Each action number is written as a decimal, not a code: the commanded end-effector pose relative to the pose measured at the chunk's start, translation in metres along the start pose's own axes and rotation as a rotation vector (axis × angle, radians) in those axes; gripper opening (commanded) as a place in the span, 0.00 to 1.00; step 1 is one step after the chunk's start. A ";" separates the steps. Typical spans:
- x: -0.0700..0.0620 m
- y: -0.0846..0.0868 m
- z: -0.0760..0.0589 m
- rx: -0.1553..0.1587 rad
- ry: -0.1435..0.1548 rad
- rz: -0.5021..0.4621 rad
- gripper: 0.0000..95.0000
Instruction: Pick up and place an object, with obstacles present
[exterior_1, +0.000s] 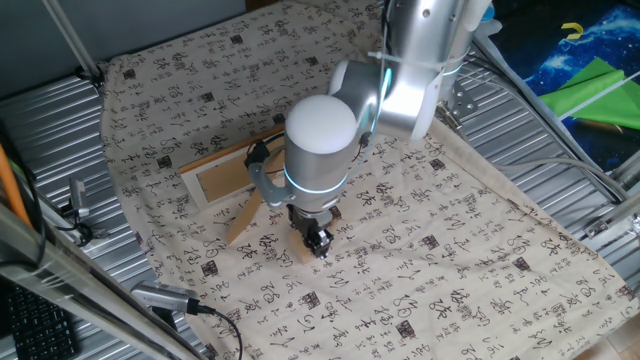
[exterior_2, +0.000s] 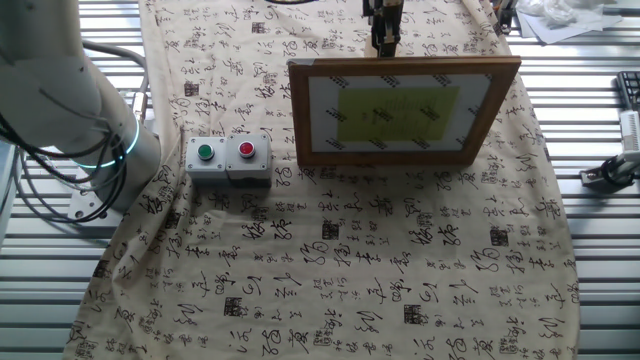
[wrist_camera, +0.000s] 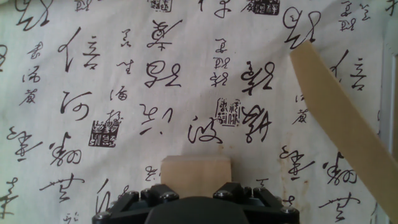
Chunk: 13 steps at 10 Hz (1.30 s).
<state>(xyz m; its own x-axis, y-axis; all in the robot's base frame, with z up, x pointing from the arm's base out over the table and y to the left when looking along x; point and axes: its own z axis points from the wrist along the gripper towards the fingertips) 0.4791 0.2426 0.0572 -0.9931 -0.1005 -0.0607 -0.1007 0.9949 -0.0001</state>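
Hand view: the block (wrist_camera: 196, 169), plain pale wood with square edges, is seen on the cloth (wrist_camera: 124, 93) right at the gripper (wrist_camera: 196, 198), whose fingertips are hidden, so whether it is gripped cannot be told. The pick is judged at hand; lift and placing remain. The flat slanted prop (wrist_camera: 339, 118) lies just beside. The light-wood frame (exterior_2: 400, 95) stands upright on the soft printed fabric

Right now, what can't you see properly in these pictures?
- Wooden block: in the hand view its near part is hidden by the gripper body, and in the other fixed view the picture frame hides it.
- Gripper: fingertips too small to tell whether they grip the block.
- Prop leg: cut off by the hand view's edge.
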 end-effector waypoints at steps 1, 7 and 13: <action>0.000 0.001 -0.001 0.000 0.007 0.000 0.00; 0.000 0.001 -0.001 -0.001 0.005 0.003 0.00; 0.001 0.000 -0.001 0.005 -0.007 0.005 0.00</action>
<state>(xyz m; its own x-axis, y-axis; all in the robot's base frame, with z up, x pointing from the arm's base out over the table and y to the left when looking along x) 0.4784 0.2428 0.0578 -0.9931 -0.0963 -0.0666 -0.0962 0.9954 -0.0049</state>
